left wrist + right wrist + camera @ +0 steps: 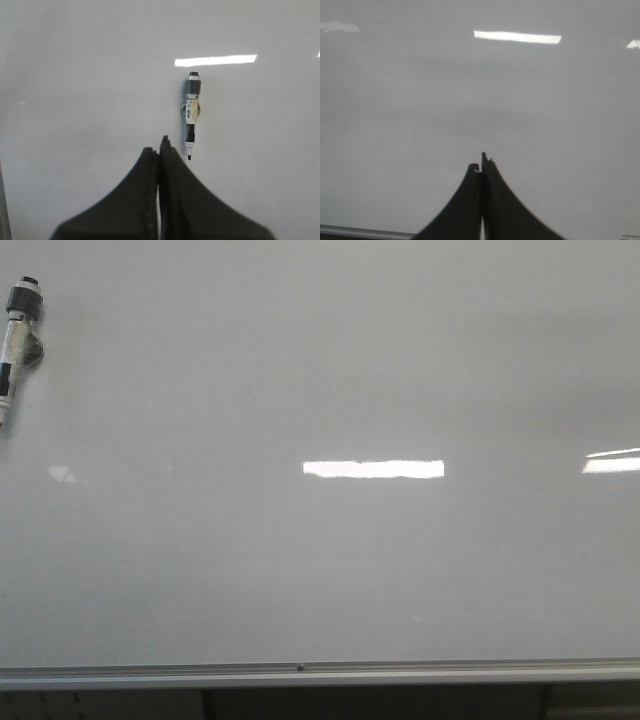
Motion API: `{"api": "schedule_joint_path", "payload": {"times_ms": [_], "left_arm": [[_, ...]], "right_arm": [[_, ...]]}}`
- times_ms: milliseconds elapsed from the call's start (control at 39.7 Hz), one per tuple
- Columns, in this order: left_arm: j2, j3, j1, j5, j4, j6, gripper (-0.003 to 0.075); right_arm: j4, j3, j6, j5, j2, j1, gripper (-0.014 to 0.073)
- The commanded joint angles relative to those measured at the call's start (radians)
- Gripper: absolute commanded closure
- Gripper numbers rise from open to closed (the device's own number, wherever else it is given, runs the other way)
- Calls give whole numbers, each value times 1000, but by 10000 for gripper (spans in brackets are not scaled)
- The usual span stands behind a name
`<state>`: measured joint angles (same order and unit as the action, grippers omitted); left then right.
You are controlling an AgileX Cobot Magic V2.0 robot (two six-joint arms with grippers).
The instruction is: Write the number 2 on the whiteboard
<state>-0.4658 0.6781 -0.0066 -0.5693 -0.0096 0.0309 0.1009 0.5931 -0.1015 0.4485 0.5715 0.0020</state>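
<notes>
Front view: the whiteboard [320, 540] fills the frame, its silver frame edge at 6 o'clock. A marker [17, 345] lies on it at the 10 o'clock edge, cap end up. No digit is drawn on the board.

Left wrist view: the left tool [159, 152] is clenched, its black fingers pressed together and grasping nothing. The marker [191, 115] lies just beside the fingertips, apart from them.

Right wrist view: the right tool [482, 167] is likewise clenched and empty over bare whiteboard [420, 110].
</notes>
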Motion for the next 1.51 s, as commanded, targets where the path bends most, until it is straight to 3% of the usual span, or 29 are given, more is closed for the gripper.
{"api": "schedule_joint_path", "payload": {"times_ms": [0, 126, 227, 302, 378, 478, 529, 604, 856, 1032, 1485], "left_arm": [[-30, 24, -8, 78, -9, 2, 740], [-58, 24, -8, 67, -17, 2, 739], [-76, 24, -8, 64, -26, 2, 716], [-87, 24, -8, 64, -28, 2, 637], [-97, 24, -8, 68, -28, 2, 499], [-116, 24, -8, 69, -28, 2, 314], [-133, 24, -11, 71, -28, 2, 238], [-166, 24, -30, 79, -30, 3, 195], [-330, 28, -176, 107, 10, 46, 207], [-468, 74, -145, 117, 10, 20, 207], [-762, 151, -106, 347, -19, -24, 207]], "right_arm": [[2, 34, 0, -37, 37, -5, 660], [-17, 34, 0, -16, 71, -5, 641], [-37, 34, 0, -9, 87, -5, 486], [-37, 34, 0, -8, 91, -5, 312], [-37, 34, 0, -10, 91, -5, 141], [-37, 34, 0, -10, 91, -5, 39], [-37, 34, 0, -10, 91, -5, 32], [-37, 34, 0, -10, 91, -5, 33], [-37, 34, 0, -10, 91, -5, 33], [-37, 34, 0, -10, 91, -5, 33], [-37, 34, 0, -10, 91, -5, 33]]}}
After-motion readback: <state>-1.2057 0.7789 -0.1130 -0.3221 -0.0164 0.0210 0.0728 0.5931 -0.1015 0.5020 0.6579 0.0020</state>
